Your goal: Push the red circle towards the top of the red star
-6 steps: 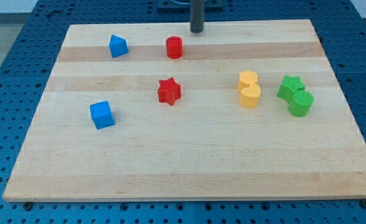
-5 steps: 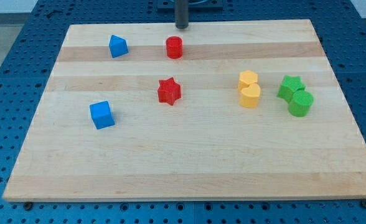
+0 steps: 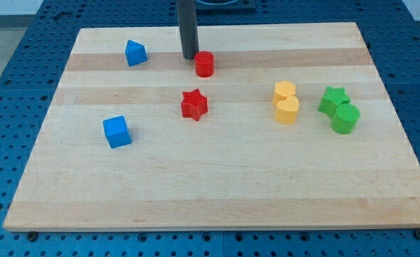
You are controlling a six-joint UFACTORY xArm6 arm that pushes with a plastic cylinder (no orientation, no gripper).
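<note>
Touching red circle: my tip.

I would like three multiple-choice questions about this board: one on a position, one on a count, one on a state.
1. Where is my tip relative to the red circle?
A. at its upper left
B. far below it
C. at its right

2. How many blue blocks are there?
A. one
B. two
C. three

3. How do the two yellow blocks stand?
A. far apart
B. stacked
C. side by side, close together

Answers: 1 A, the rod ends just up and left of the circle. 2 B, one at upper left, one lower. 3 C, the pair looks touching.
</note>
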